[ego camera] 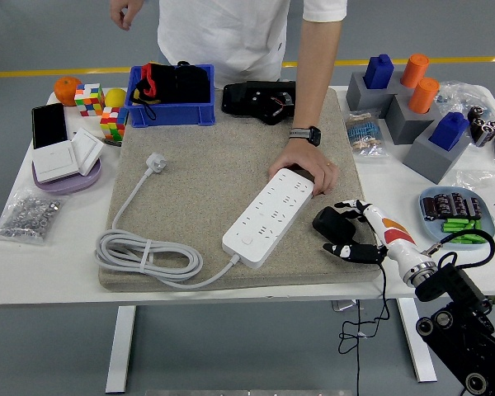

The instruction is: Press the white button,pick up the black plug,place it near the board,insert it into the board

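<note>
Head view. Small black plastic plug [330,223], rigid, light, lay on beige mat beside long white power board [269,216]. Right hand [351,230], fingers open on either side of plug body. Best gripped across sides. Left hand unseen.

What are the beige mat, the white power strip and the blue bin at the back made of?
The beige mat looks like felt or a dense fabric pad: speckled, matte, with a soft thick edge. The white power strip appears to be smooth hard plastic with a slight sheen and moulded sockets. The blue bin seems to be rigid moulded plastic, evenly coloured, with a stiff rim.
</note>
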You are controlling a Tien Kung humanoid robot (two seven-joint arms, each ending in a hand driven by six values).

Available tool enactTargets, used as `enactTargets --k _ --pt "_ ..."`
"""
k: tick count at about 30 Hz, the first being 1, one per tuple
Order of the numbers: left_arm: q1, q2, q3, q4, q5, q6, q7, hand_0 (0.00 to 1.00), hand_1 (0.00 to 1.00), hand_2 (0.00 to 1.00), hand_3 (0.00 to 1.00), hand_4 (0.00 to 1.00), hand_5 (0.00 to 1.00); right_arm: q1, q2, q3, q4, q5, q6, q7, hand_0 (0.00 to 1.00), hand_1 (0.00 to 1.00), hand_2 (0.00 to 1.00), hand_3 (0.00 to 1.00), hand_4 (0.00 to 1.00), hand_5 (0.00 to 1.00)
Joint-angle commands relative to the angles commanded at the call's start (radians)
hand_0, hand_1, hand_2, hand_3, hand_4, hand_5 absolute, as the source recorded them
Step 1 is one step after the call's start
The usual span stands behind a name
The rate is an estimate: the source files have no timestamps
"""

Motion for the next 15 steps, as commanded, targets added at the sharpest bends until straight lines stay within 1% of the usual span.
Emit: enactTargets --k 5,6,11,12,15 --pt "0.002 -0.001 -0.001 0.0 0.0 0.0 0.0 0.7 0.67 0.647 0.65 0.562 0.191 0.012 0.002 -0.016 -0.006 0.008 -0.006 0.005 0.698 0.689 0.655 0.748 0.965 0.317" --pt "0.002 -0.001 -0.001 0.0 0.0 0.0 0.0 0.7 0.67 0.647 0.65 0.561 0.191 0.014 0.001 -0.019 -0.006 0.011 -0.008 0.007 0.678 0.663 0.633 0.73 0.927 0.297" --pt "0.002 -0.002 -0.001 0.0 -0.001 0.0 0.0 0.7 0.67 0.647 0.65 0.561 0.191 0.023 0.0 -0.028 0.0 0.019 -0.017 0.015 0.678 0.663 0.633 0.73 0.927 0.297" --pt "0.002 -0.002 -0.001 0.0 -0.002 0.0 0.0 0.699 0.67 0.647 0.65 0.561 0.191 0.024 0.0 -0.029 0.001 0.019 -0.019 0.016 0.67 0.653 0.621 0.7 0.903 0.279" --pt "0.002 -0.002 -0.001 0.0 -0.002 0.0 0.0 0.699 0.67 0.647 0.65 0.561 0.191 0.027 -0.001 -0.03 0.002 0.021 -0.024 0.02 0.67 0.653 0.621 0.7 0.903 0.279"
